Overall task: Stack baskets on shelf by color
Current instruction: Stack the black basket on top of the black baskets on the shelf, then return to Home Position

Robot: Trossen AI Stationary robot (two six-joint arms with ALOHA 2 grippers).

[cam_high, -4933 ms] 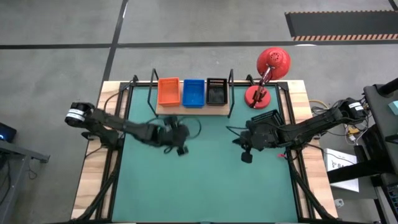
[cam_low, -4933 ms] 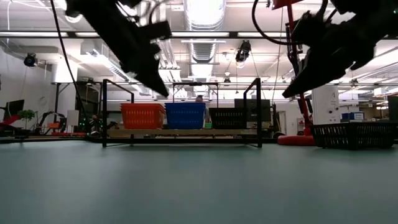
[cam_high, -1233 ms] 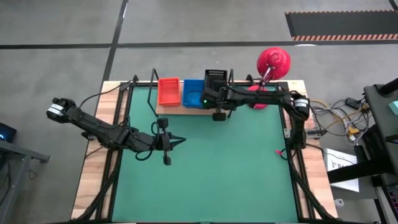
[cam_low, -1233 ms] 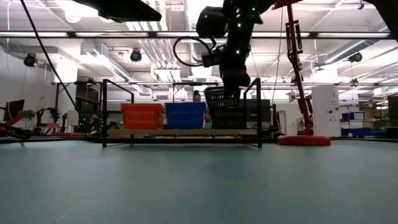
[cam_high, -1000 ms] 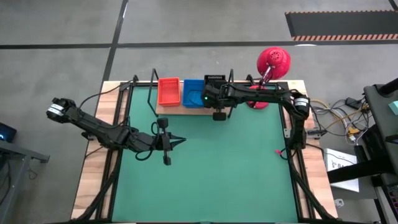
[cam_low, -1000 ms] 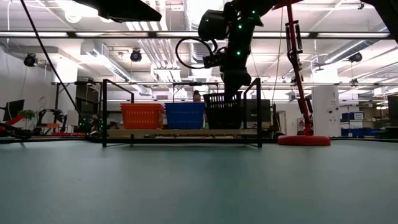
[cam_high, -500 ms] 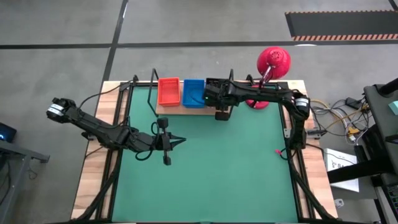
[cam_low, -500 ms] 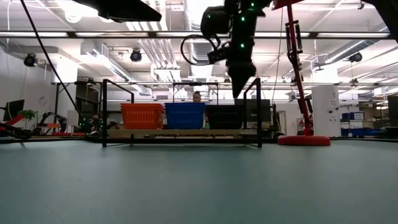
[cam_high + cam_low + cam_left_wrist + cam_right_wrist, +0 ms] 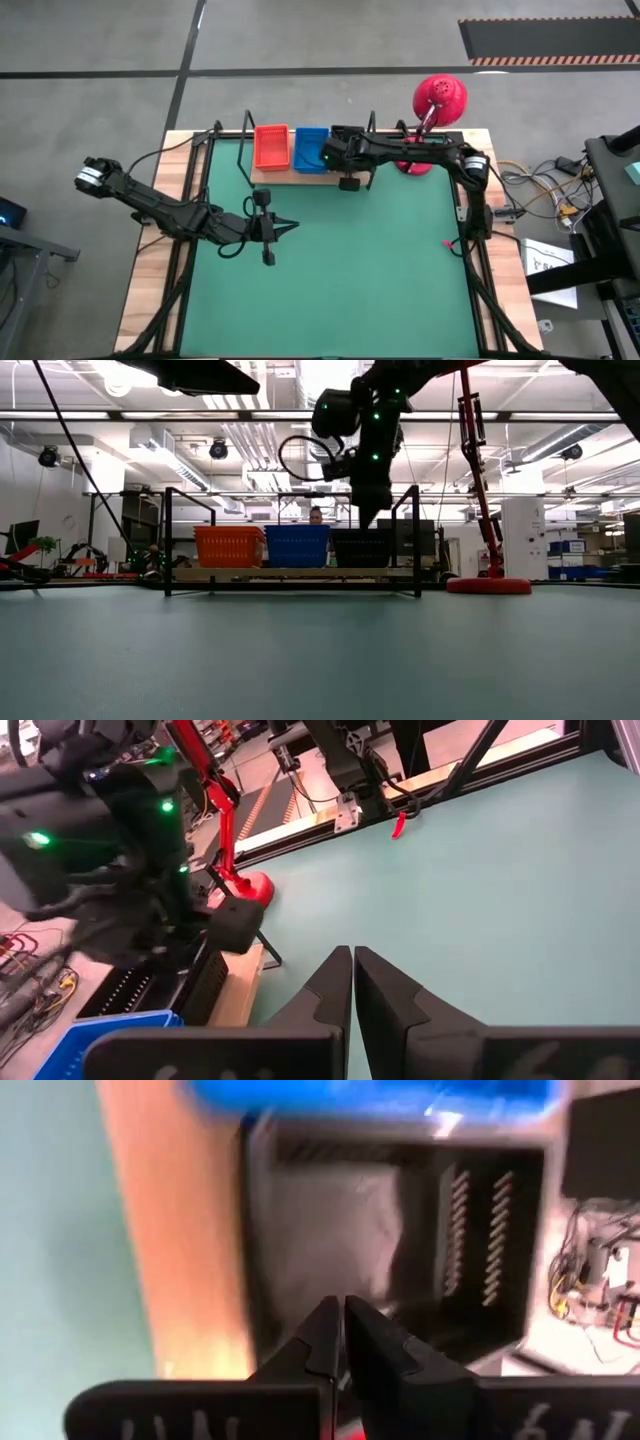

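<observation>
A green-matted worktop carries a light wooden shelf along its far edge, with black wire uprights at each end. Three stacks of baskets sit side by side on the shelf: orange baskets at the left, blue baskets in the middle, and black baskets at the right, all upright and touching or nearly touching their neighbours. From table height the three colours form one even row between the uprights.

The right arm reaches across from the right side of the worktop to the shelf. Its right end effector hangs just above the black baskets, fingers pointing down and pressed together, holding nothing. Its wrist camera looks straight into the black baskets' open top, with the blue baskets' rim alongside and the wooden board on the other side.

The left arm is raised over the left half of the worktop, well apart from the shelf. Its left end effector is clenched with fingertips meeting and empty, resting above bare green mat.

A red desk lamp stands on the worktop just to the right of the shelf. Beyond the shelf, a person is partly visible in the room.
</observation>
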